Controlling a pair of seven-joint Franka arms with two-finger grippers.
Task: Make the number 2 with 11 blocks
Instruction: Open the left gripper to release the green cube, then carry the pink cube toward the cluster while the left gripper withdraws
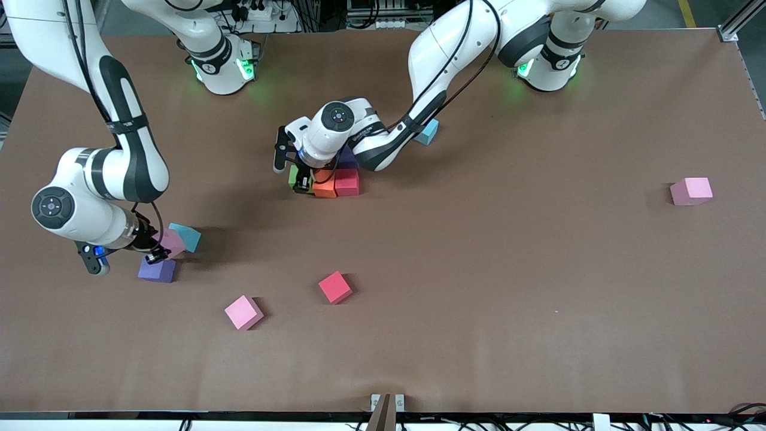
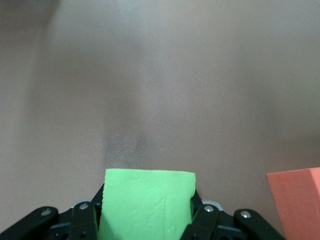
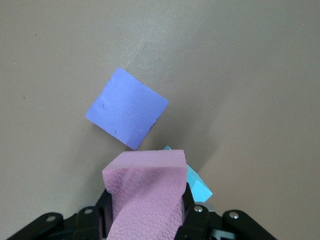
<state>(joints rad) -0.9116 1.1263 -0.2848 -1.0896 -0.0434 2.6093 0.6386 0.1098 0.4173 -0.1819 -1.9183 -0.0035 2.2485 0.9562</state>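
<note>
I see the left gripper (image 1: 301, 181) low at the middle of the table, its fingers clamped on a green block (image 2: 148, 200). It holds this block just beside an orange block (image 1: 325, 184), which touches a red block (image 1: 347, 182); a purple block (image 1: 347, 157) sits partly hidden under the arm, so I cannot tell how many blocks are in this group. I judge this small cluster is the beginning of the number 2, only a few cubes so far.

The right gripper (image 1: 157, 256) is at the right arm's end of the table, closed on a pink block (image 3: 147, 192), over a second purple block (image 1: 157, 270) and a light blue block (image 1: 187, 237).

Much is left, I think. A pink block (image 1: 243, 312) and a red block (image 1: 335, 287) lie loose nearer to the front camera, another pink one (image 1: 691, 191) lies well apart toward the left arm's end, and a second light blue block (image 1: 427, 133) lies near the left arm.
</note>
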